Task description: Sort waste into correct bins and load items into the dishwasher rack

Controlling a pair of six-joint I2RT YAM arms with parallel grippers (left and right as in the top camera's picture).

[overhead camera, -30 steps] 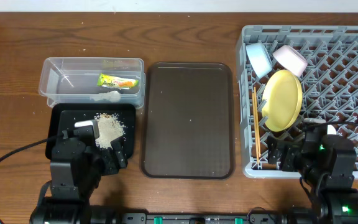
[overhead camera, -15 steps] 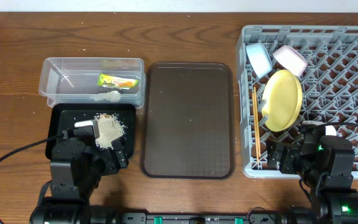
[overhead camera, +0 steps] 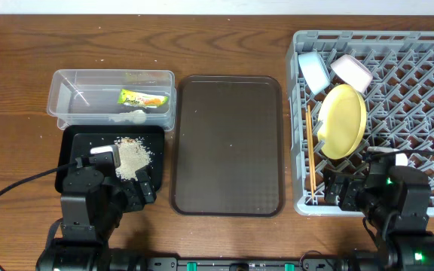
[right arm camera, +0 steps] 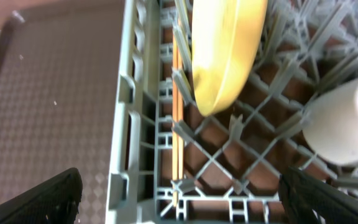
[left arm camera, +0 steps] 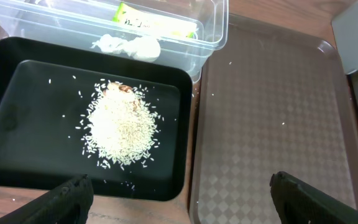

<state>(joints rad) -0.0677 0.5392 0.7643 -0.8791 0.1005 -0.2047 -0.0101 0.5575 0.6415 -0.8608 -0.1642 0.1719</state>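
The green-and-orange wrapper (overhead camera: 143, 98) lies in the clear tub (overhead camera: 74, 90). A heap of white rice crumbs (left arm camera: 120, 124) sits in the black tray (left arm camera: 17, 81). My left gripper (left arm camera: 182, 199) hovers open over that tray's near right corner, holding nothing. In the grey rack (overhead camera: 420, 90) the yellow plate (overhead camera: 343, 120) stands on edge, with the light blue bowl (overhead camera: 314, 71) and white bowl (overhead camera: 351, 72) behind it. The chopsticks (right arm camera: 178, 118) lie along the rack's left wall. A pale cup (right arm camera: 344, 121) sits at the right. My right gripper (right arm camera: 182, 199) is open and empty above the rack's near left corner.
A brown serving tray (overhead camera: 228, 143) lies bare between the bins and the rack. A white crumpled lump (left arm camera: 129, 46) rests in the clear tub beside the wrapper. Wooden table (overhead camera: 21, 45) surrounds everything, and both arm bases stand at the front edge.
The left jaws have spread a little wider. The right arm has drifted slightly toward the front edge. Nothing on the table has moved.
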